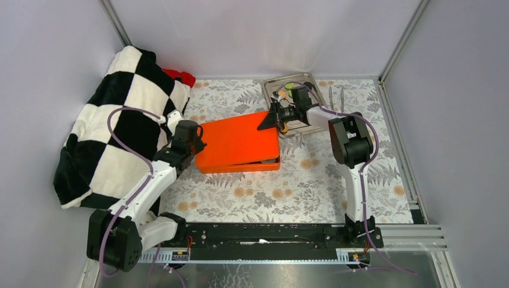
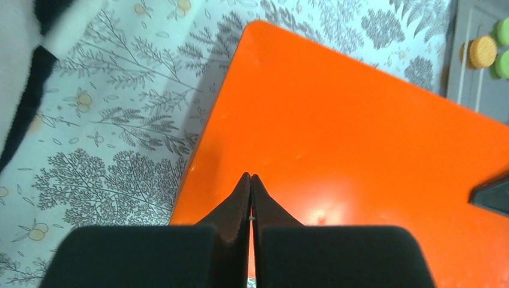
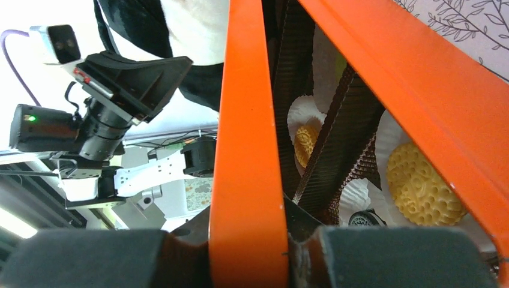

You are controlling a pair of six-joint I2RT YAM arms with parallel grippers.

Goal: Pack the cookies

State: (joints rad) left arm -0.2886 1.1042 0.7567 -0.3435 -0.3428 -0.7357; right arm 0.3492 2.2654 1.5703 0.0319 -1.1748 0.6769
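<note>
Left hand (image 2: 250, 180): fingers pressed together, empty, tips in the air above the lid (image 2: 360, 120) near its left edge. Probably moving in to press it down. Right hand (image 1: 270, 121): clamped on the lid's right rim, propping that side up. Underneath, cookies (image 3: 423, 180) sit in paper cups (image 3: 303, 111). More wait unpacked on the tray (image 1: 265, 91) just beyond.

Floral table (image 1: 270, 198), orange box (image 1: 237, 144), metal tray (image 1: 317, 87), checkered blanket (image 1: 120, 120)

The right gripper (image 3: 246, 246) clamped the rim of the orange lid (image 3: 243, 108), held apart from the orange box (image 3: 414, 90), where two pale yellow cookies (image 3: 423, 180) sat in white paper cups (image 3: 300, 111) between brown corrugated dividers (image 3: 336, 135).
</note>
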